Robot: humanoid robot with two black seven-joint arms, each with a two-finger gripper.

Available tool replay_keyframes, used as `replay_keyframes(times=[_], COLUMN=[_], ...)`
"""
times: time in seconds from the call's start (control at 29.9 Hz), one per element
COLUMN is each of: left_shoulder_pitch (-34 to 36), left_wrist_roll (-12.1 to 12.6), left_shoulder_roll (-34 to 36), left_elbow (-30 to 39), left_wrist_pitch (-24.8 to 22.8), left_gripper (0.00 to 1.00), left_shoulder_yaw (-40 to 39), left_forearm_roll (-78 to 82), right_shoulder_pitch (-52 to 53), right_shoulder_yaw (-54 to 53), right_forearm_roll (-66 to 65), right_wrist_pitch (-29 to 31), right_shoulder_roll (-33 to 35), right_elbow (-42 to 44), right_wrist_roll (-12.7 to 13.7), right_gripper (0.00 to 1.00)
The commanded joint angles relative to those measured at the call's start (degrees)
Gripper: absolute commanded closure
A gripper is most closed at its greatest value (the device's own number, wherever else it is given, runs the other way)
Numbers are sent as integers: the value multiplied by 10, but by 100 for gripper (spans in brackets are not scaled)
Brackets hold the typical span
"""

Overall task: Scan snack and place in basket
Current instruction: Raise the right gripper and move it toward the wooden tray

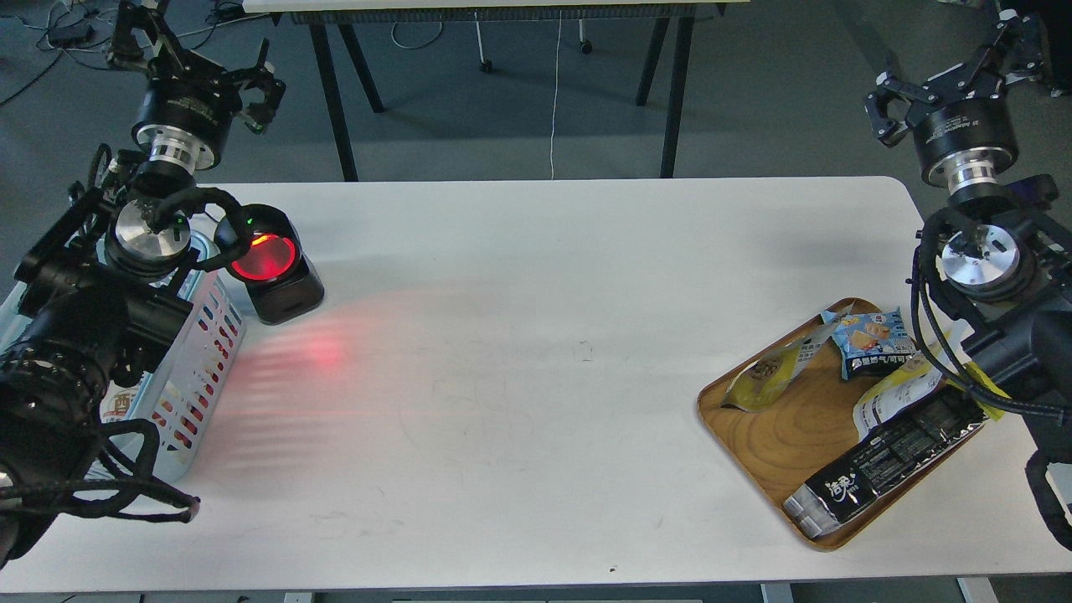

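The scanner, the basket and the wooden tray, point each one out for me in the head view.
scanner [265, 258]: head view, on its glowing red window.
basket [194, 381]: head view, on its slotted side wall.
wooden tray [783, 435]: head view, on the bare wood near its middle.

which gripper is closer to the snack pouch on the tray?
Right. The right gripper is raised beyond the table's far right edge, above the snack; the left gripper is across the table.
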State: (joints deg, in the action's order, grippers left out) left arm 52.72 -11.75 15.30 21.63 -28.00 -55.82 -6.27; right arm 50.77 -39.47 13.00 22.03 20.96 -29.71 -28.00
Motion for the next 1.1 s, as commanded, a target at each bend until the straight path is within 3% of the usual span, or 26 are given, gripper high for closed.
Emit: replay_keyframes(times=[0.0,0.27,0.63,0.8,1.07], left_shoulder_pitch=[-5,3,5,10,19], left_wrist_roll=[-5,0,3,2,-1], left_shoulder_roll=[-1,-13,-10,-8,-8], left_elbow=[2,3,4,4,3], left_wrist_pitch=[0,0,0,0,0], left_gripper=[0,0,0,0,0], left_shoulder_yaw=[5,36,53,53,54], left_forearm_roll=[0,0,0,1,3], right_shoulder_pitch=[-2,27,287,431,580], right_shoulder_yaw=[1,58,406,573,784], right_forearm_roll=[0,-13,-268,-486,-771], right_wrist_pitch=[18,40,29,-5,-140], right_shoulder_roll=[0,39,157,180,175], right_elbow=[1,-27,-225,-350,-513], right_wrist_roll=[0,0,0,0,0], right_gripper=[1,1,2,2,4])
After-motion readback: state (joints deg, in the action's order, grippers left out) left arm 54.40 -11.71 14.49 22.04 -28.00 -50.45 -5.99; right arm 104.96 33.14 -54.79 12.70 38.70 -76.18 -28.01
